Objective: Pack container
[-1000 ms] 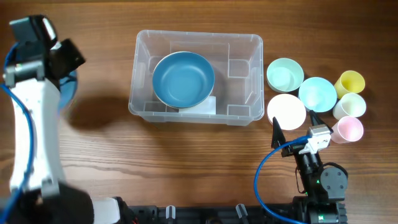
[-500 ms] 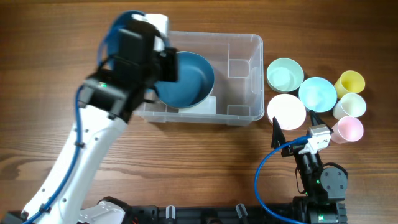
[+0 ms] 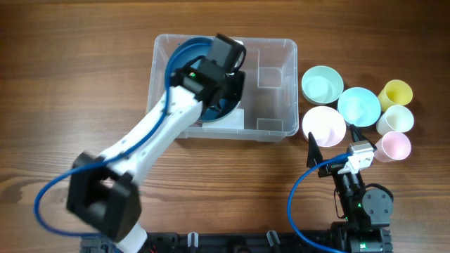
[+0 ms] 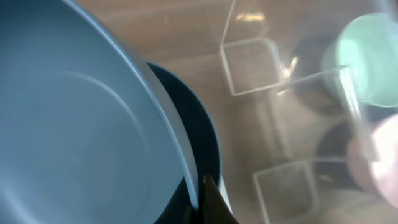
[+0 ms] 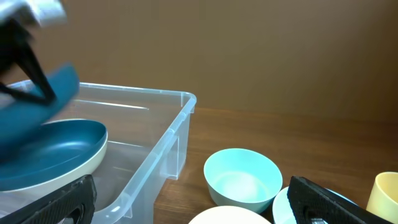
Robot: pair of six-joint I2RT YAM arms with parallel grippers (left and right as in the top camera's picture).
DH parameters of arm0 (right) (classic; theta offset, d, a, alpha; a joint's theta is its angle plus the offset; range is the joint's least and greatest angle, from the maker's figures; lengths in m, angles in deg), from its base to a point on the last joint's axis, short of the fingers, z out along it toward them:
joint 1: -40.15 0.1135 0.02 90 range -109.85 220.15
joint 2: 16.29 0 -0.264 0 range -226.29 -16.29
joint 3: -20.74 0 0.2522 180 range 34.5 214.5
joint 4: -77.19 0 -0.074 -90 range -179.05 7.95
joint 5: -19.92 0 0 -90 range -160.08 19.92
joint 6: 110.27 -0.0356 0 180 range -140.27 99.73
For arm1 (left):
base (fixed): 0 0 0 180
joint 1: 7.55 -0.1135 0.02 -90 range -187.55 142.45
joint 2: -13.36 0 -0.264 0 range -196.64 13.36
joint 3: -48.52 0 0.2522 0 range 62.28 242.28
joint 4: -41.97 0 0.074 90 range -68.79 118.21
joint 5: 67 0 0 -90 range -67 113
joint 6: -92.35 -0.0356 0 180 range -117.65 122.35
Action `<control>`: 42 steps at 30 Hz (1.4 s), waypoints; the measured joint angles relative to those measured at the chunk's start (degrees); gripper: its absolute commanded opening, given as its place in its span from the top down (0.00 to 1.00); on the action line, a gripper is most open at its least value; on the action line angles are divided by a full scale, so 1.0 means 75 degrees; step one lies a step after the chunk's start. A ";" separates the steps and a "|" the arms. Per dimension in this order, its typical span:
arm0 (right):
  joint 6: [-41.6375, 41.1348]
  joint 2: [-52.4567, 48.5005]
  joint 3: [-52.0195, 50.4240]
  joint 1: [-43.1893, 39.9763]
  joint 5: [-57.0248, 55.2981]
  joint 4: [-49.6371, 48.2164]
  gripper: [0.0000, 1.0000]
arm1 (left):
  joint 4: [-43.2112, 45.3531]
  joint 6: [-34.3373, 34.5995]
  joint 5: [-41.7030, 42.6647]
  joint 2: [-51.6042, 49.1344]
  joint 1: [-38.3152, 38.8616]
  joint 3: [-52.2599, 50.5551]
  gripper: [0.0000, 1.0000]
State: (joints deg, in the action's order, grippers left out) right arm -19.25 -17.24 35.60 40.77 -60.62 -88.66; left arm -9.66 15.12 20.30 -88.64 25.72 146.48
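Container (image 3: 275,43): set near the far edge's middle, long axis left to right, mouth upward.
Contents: one blue bowl (image 5: 59,152), laid flat.
Left gripper (image 3: 223,70): clenched on second blue bowl (image 4: 68,124), held tilted above it.
Right gripper (image 3: 333,144): spread, by the near edge.

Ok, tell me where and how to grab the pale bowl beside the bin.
Pinch the near rim of the pale bowl, one finger inside, right gripper coming down from the front. It sits upright and open, likely too wide to span; the mint bowl and light blue bowl crowd its far side.
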 measured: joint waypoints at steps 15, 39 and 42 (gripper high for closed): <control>0.0000 0.0000 0.0000 0.0000 0.0000 0.0000 0.00 | 0.0201 -0.0376 -0.0087 -0.0399 0.0000 0.0012 0.00; 0.0000 0.0000 0.0000 0.0000 0.0000 0.0000 0.00 | -0.1661 0.0673 -0.0318 0.2696 -0.3217 0.0041 0.00; 0.0000 0.0000 0.0000 0.0000 0.0000 0.0000 0.00 | -0.1993 0.0985 -0.0373 0.2906 -0.4392 0.0044 0.00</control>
State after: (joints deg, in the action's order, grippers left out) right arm -19.25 -17.24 35.60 40.77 -60.62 -88.66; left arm -24.61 22.51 17.50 -66.84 -7.21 146.81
